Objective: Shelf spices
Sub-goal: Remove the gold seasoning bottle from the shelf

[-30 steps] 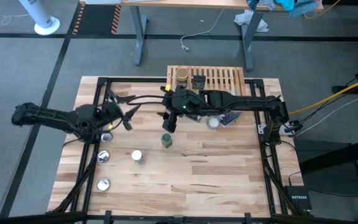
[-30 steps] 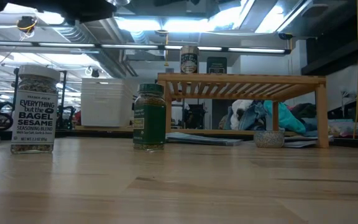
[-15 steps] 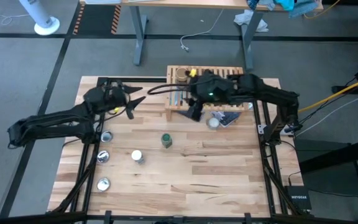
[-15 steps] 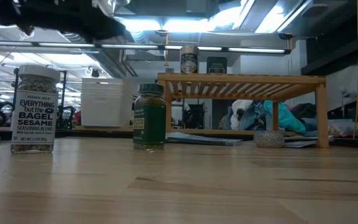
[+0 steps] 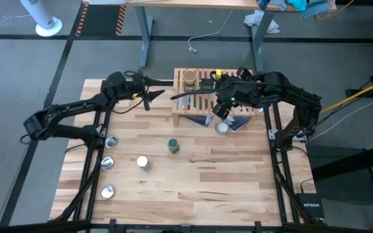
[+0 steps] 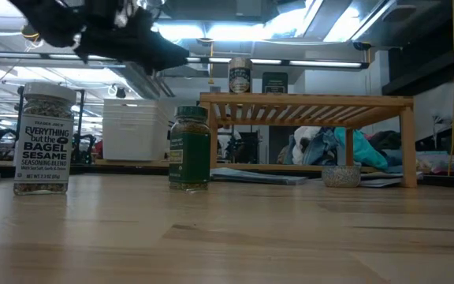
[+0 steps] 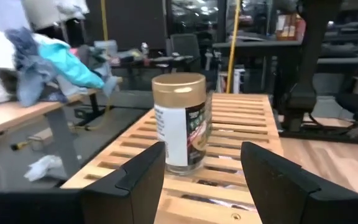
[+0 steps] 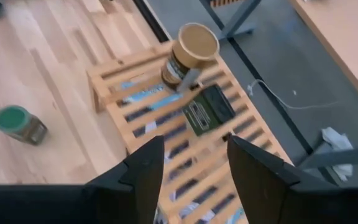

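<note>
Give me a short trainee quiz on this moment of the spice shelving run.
1. True or false: the green-lidded jar stands on the shelf.
2. How many spice containers are on the shelf?
3. The left hand is: A) open, facing the tan-brown jar; B) shut on the white-capped jar; C) shut on nothing.

Key:
1. False; it stands on the table.
2. Two: the tan-brown jar and the dark tin.
3. A.

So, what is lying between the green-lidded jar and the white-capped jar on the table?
Nothing: in the high view only bare tabletop separates the green-lidded jar from the white-capped jar.
</note>
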